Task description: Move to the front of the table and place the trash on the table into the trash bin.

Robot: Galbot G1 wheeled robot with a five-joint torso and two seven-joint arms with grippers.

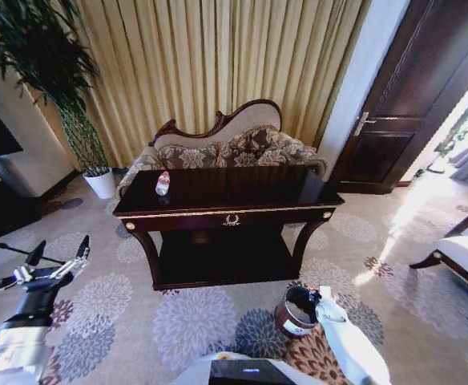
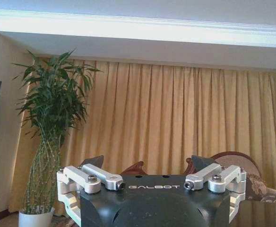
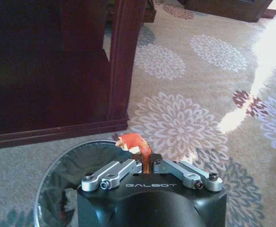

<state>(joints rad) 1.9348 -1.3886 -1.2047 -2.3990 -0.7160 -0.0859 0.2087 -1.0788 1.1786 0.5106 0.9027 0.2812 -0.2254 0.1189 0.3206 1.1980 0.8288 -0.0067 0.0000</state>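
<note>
Right gripper: fingers closed tight on a small crumpled orange scrap, held right over the open mouth of the small round dark brown trash bin w/ shiny metal rim. In head view that gripper sits at the bin's rim; bin stands on the floral-pattern carpet just in front of the table's right front leg.

Left gripper: fingers spread apart, nothing between them, raised well off to the left of the table, higher than its top. Its wrist cam shows fingertips apart, facing the gold pleated curtains and a tall bamboo plant in a white pot.

Large dark glossy wooden console table, gold edge trim and wreath emblem, lower shelf. Clear plastic bottle w/ red cap and white label stands upright on table top near its left back corner. Behind table: patterned sofa w/ carved wooden back. Dark door beyond table's right end.
</note>
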